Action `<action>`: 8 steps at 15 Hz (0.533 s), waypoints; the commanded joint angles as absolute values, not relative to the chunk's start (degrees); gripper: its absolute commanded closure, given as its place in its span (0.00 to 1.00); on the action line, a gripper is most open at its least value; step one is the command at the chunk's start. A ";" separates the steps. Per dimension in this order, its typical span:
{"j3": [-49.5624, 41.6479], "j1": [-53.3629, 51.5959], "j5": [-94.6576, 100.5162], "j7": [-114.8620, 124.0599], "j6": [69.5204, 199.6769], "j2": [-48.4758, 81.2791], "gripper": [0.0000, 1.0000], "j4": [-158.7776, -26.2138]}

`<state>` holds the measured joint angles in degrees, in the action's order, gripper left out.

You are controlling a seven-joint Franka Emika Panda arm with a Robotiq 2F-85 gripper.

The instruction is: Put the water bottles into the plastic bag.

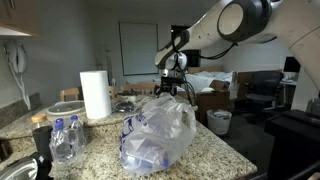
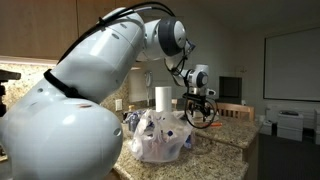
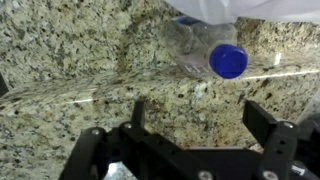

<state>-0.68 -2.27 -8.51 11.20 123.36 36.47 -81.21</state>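
The plastic bag (image 1: 158,133) sits in the middle of the granite counter, crinkly white with blue print; it also shows in an exterior view (image 2: 160,138). Two water bottles (image 1: 66,138) with blue caps stand on the left side of the counter. In the wrist view a third bottle (image 3: 205,50) lies on its side with its blue cap pointing out from under the bag's edge (image 3: 260,10). My gripper (image 1: 172,86) hangs open and empty above the counter beyond the bag, also seen in an exterior view (image 2: 199,108) and in the wrist view (image 3: 200,115).
A paper towel roll (image 1: 96,95) stands behind the bottles. Small items and a dish (image 1: 125,104) lie near the roll. The counter edge (image 1: 215,140) drops off beside the bag. A wall phone (image 1: 17,60) hangs nearby.
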 commanded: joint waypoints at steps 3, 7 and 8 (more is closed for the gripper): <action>0.66 -3.00 -6.44 7.50 120.82 38.12 0.00 -79.98; 0.61 -4.03 -4.66 7.97 117.81 39.36 0.00 -78.68; 0.51 -4.30 -4.08 8.10 116.71 39.54 0.11 -78.28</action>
